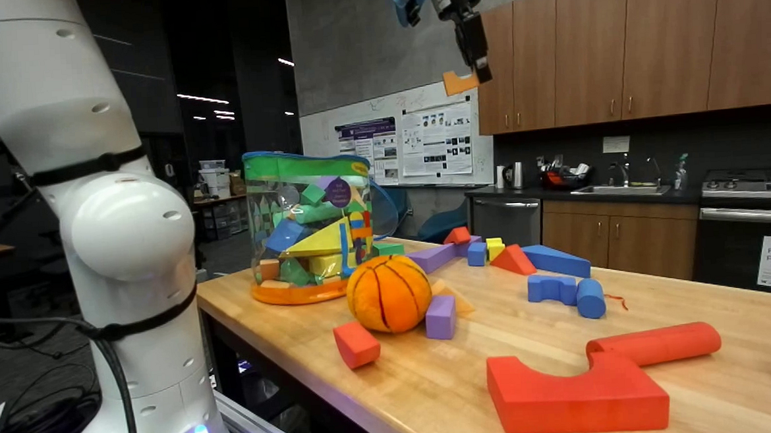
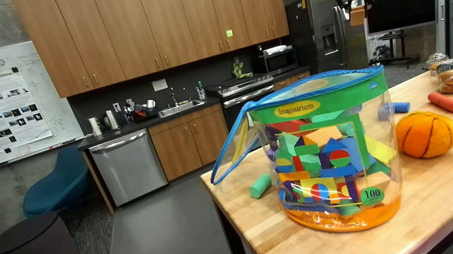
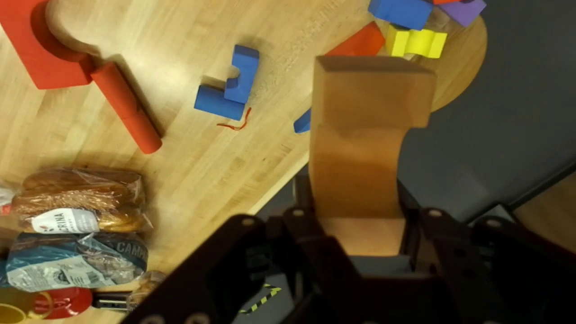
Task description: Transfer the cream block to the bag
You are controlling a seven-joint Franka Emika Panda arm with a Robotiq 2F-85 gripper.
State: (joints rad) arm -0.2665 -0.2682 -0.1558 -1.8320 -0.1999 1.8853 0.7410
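Observation:
The cream block [image 1: 459, 83] is a tan block with a curved notch. It hangs high in the air in my gripper [image 1: 480, 71] and also shows in an exterior view [image 2: 358, 17]. In the wrist view my gripper [image 3: 353, 198] is shut on the cream block [image 3: 360, 166], with a finger on each side. The bag [image 1: 303, 165] is clear with a green top band and orange base, and holds many coloured blocks. In an exterior view the bag [image 2: 346, 98] stands upright with its blue-edged lid hanging open. The gripper is above table height, apart from the bag. The bag is outside the wrist view.
An orange ball [image 1: 389, 294] stands beside the bag. A red arch [image 1: 579, 391], a red cylinder [image 1: 656, 344], blue blocks [image 1: 552, 289] and a purple block [image 1: 441, 317] lie on the table [image 1: 286, 327]. Bagged bread [image 3: 81, 198] lies at a table side.

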